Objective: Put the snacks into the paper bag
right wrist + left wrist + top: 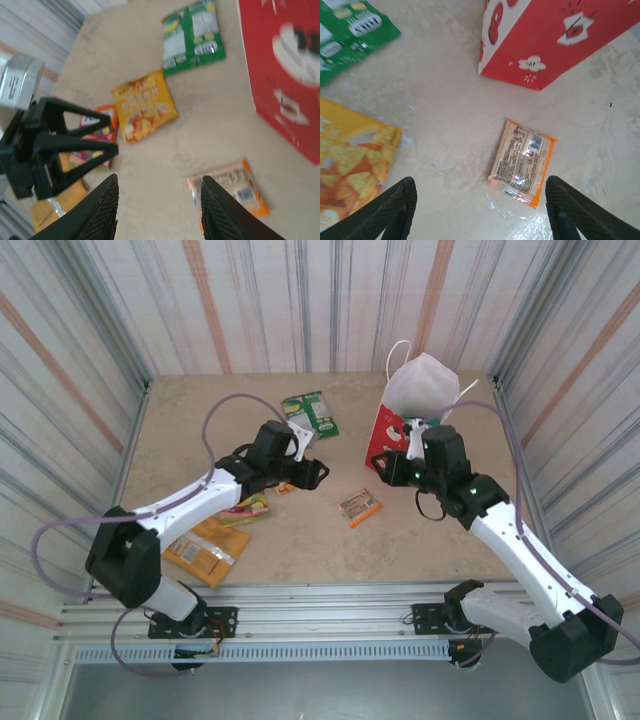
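A large flat orange pouch (205, 550) is lying at the near left of the beige table (330, 540), partly under the left arm; a red and yellow-green candy bag (248, 508) is lying just beyond it; the left gripper (312, 473) is hovering over the middle of the table with its jaws spread wide and holding nothing, as its own wrist camera is showing (480, 215); a yellow-orange chip bag (350, 165) is lying flat beside its left finger; a green glossy bag is lying farther back; a small orange-brown bar (360, 507) is lying alone on the table between the two grippers, and in the left wrist view (522, 162) it is sitting between the open fingers, apart from both; the upright red paper bag (400, 425) with white printed shapes and thin white loop handles is standing at the back right, its white mouth gaping open; the right gripper (383, 465) is hanging just in front of the bag, its jaws likewise spread and empty (160, 210).
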Motion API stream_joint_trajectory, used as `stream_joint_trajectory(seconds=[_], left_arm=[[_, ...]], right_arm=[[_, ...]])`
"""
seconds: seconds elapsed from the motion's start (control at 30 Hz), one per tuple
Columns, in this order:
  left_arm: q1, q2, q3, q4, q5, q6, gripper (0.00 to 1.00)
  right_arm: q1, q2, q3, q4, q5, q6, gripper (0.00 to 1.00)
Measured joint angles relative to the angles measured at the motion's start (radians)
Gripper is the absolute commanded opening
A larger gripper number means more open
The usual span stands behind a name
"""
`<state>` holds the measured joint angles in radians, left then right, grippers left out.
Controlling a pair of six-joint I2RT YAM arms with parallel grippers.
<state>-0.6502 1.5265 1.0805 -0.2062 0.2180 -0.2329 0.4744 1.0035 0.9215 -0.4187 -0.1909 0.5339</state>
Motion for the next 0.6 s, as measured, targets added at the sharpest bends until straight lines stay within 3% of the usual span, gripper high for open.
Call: stream_joint_trajectory(seconds=[0.1, 0.27, 0.6], left_arm=[[0.0, 0.093, 0.022, 0.002, 0.048, -0.016, 0.56], [0.0, 0.263, 0.113, -0.001, 0.126, -0.043, 0.52], [-0.013, 0.472, 0.251, -0.024, 0.246, -0.059, 0.39]], right_arm=[[0.006, -0.067, -0.108, 0.03, -0.024, 0.091, 0.47], [0.01, -0.135, -0.296, 0.115, -0.054, 0.247, 0.46], [-0.005, -0.072, -0.512, 0.304, -0.13, 0.462, 0.48]])
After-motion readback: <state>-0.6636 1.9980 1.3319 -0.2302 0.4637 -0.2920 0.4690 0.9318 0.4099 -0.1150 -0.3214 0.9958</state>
